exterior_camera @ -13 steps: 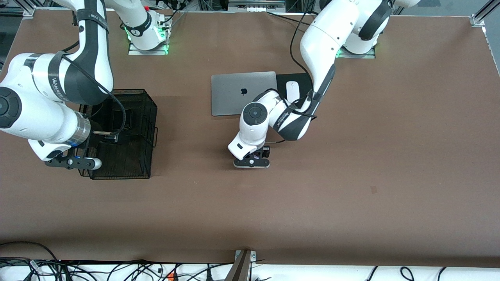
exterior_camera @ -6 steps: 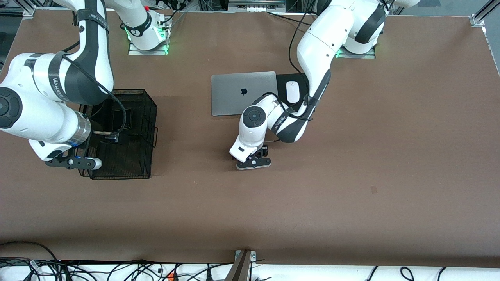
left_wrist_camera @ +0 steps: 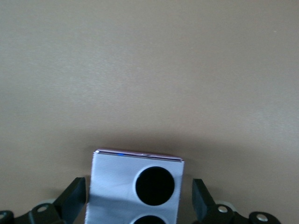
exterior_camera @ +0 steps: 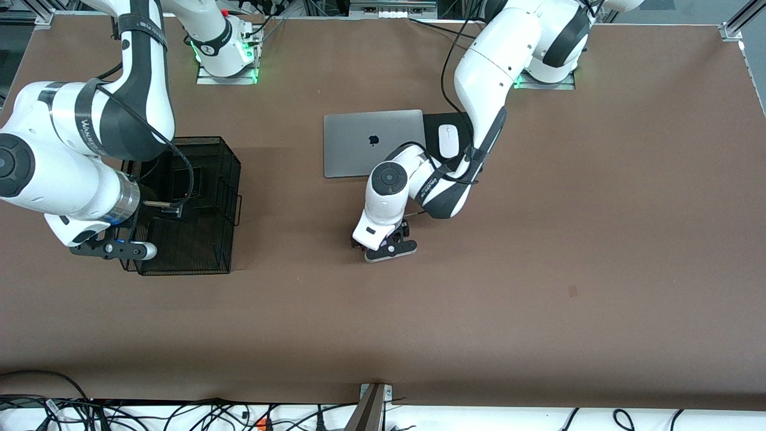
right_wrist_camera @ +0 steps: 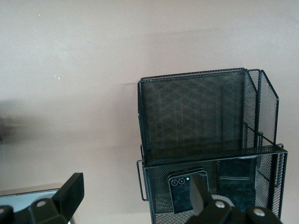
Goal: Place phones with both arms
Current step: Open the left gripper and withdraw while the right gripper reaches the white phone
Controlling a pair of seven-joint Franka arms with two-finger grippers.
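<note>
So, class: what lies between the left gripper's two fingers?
The lavender-white phone lies on the table between the left gripper's open fingers, with gaps either side; the left wrist view shows it.

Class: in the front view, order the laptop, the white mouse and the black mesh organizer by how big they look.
1. black mesh organizer
2. laptop, clearly smaller
3. white mouse, by far the smallest

The silver laptop (exterior_camera: 373, 142) bears a dark apple logo at the middle of its closed lid. A black band on the right arm (exterior_camera: 90, 129) carries white lettering, as does a band on the left arm (exterior_camera: 432, 182); neither can be read for certain.
</note>
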